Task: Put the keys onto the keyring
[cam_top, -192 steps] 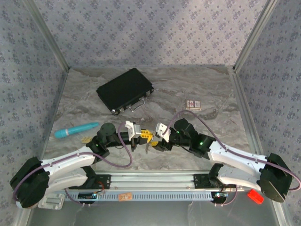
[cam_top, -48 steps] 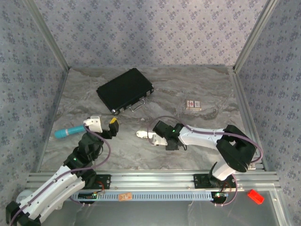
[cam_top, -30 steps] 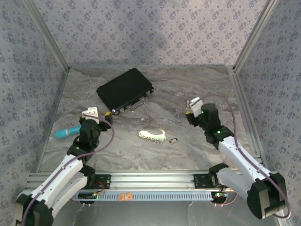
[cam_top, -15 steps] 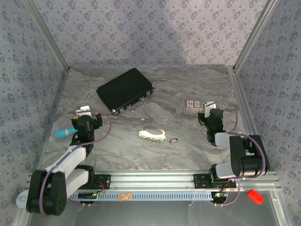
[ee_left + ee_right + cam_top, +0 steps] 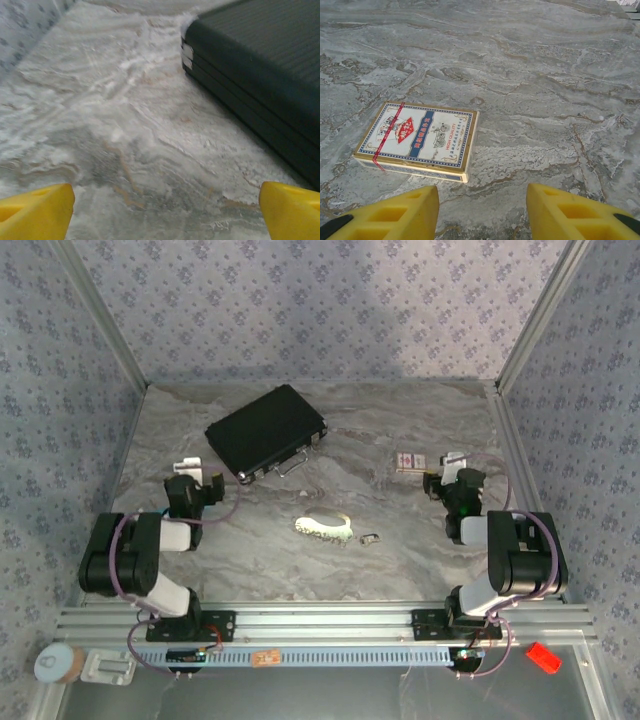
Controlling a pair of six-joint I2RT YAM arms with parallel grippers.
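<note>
Both arms now sit folded back, likely parking: left gripper [image 5: 165,205] spread wide at 9 o'clock, right gripper [image 5: 482,205] parted, empty, at 3 o'clock; keys [image 5: 322,526] lie released mid-table.

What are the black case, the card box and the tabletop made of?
Black case: probably hard plastic, matte, finely ribbed lid.
Card box: printed cardboard, slightly glossy, with sharp folded edges.
Tabletop: grey marble-look veining, perhaps a printed sheet rather than stone; hard to tell.
</note>
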